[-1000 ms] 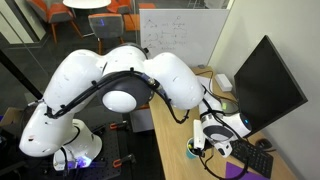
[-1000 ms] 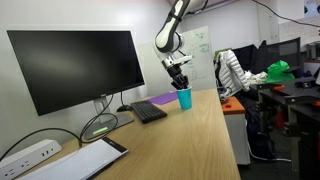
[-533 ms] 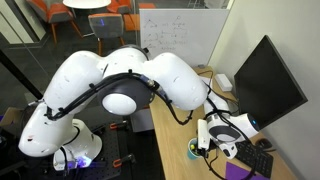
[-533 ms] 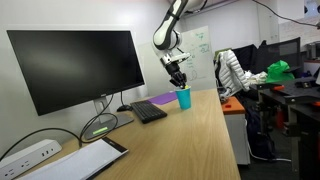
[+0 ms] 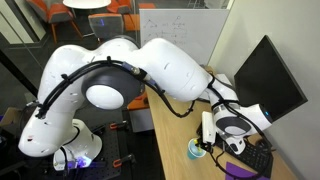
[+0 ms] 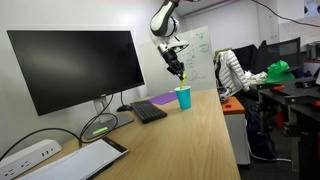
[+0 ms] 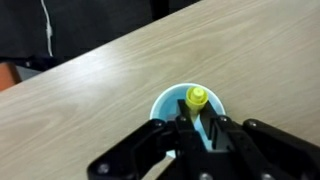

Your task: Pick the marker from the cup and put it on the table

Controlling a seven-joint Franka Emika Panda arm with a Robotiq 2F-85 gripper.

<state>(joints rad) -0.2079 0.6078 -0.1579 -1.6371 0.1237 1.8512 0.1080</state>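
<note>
The gripper [image 7: 199, 125] pinches the marker [image 7: 197, 97] above the cup [image 6: 183, 97] on the tan table [image 6: 195, 140], near keyboard [image 6: 148, 110] and 1 monitor [image 6: 75, 65].

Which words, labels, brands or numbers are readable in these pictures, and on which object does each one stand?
No text can be read with certainty.
Handwriting on the whiteboard: too blurred to read.
Key legends on the keyboard: too small to read.
On the cup and the marker: no print visible.

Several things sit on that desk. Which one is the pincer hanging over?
The teal cup by the keyboard, directly below the pincer; the purple flat thing lies by the monitor.
</note>
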